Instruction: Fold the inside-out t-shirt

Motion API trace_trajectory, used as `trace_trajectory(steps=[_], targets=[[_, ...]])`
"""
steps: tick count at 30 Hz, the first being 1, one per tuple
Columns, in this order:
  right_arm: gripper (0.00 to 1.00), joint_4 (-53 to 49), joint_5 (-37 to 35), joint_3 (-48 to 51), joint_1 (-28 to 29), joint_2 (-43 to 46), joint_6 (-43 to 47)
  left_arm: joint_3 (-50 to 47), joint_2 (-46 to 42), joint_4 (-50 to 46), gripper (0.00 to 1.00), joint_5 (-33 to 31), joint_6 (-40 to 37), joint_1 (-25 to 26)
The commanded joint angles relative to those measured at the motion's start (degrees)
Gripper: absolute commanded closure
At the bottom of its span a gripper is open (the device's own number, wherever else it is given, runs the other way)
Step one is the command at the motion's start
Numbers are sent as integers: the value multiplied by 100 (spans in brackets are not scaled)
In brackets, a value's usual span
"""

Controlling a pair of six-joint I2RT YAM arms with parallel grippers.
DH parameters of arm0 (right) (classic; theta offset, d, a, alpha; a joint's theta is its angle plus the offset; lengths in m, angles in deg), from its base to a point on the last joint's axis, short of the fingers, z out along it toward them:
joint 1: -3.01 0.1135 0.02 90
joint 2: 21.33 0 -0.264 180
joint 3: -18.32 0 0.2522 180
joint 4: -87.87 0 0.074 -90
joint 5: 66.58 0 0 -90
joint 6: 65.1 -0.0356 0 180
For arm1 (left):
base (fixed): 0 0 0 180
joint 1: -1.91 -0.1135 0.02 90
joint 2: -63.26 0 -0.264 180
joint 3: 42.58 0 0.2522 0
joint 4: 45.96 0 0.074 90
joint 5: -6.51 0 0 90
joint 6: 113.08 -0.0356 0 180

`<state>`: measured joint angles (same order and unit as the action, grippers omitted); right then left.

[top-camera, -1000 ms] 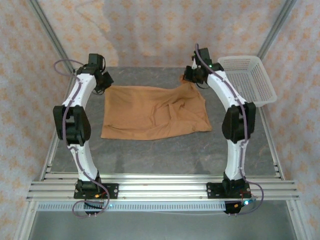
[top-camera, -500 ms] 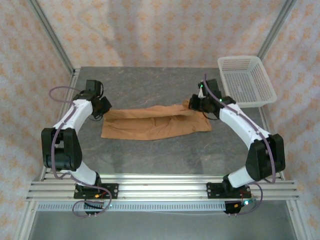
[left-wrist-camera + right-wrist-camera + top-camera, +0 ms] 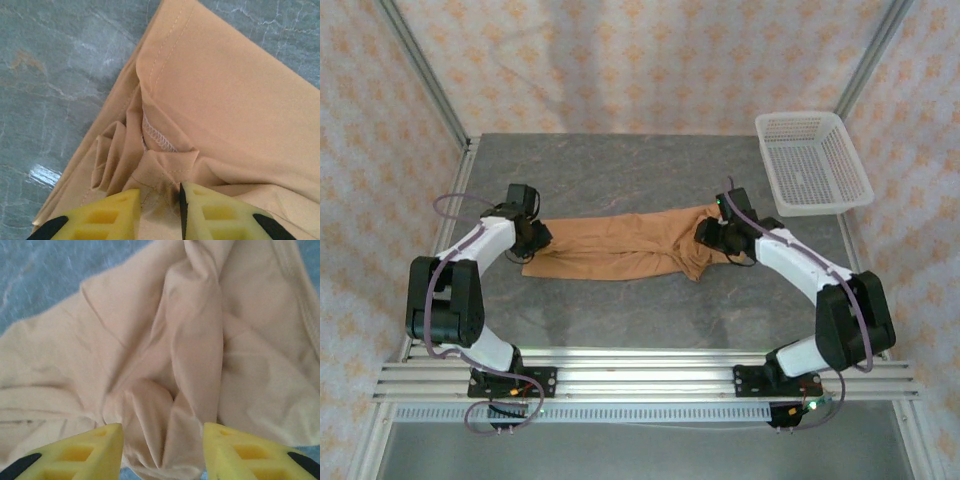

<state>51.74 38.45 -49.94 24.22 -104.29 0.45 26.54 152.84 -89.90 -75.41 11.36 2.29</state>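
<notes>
Well off at the far right corner of the table [image 3: 620,170], the white basket [image 3: 798,116] stands with just its own lattice floor showing inside, apart from the t-shirt [image 3: 620,250]. The t-shirt lies as a long folded band across the table's middle, between the two arms. The left gripper [image 3: 160,192] sits at the band's left end, fingers a little apart astride a bunched fold with white seam stitching [image 3: 157,135]. The right gripper [image 3: 162,432] is at the right end, fingers wide apart above rumpled cloth. From above, the wrists hide both pairs of fingertips, and each wrist view cuts the t-shirt off at its edges.
</notes>
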Motion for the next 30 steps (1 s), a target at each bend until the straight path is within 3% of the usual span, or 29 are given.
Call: trace_trajectory(steps=[1,8,14,22,25,30], targets=[[49,-767,-538,-679,-7,-459,194,242,-52,-169,70,-201,-129,23],[47,-1522,-96,-1178,389,-887,-86,309,59,-321,59,-201,-202,-71],[48,-2175,-815,-1761,1071,-1410,248,419,168,-370,57,-207,-270,-148],[46,-2432,-1506,-2173,1259,-1752,479,459,356,-302,53,-147,-271,-161],[45,-2527,-1553,-2351,1265,-1964,614,459,467,-220,57,-90,-247,-161],[45,-2380,-1351,-2425,1263,-2220,733,502,585,-199,80,-128,-262,-161]])
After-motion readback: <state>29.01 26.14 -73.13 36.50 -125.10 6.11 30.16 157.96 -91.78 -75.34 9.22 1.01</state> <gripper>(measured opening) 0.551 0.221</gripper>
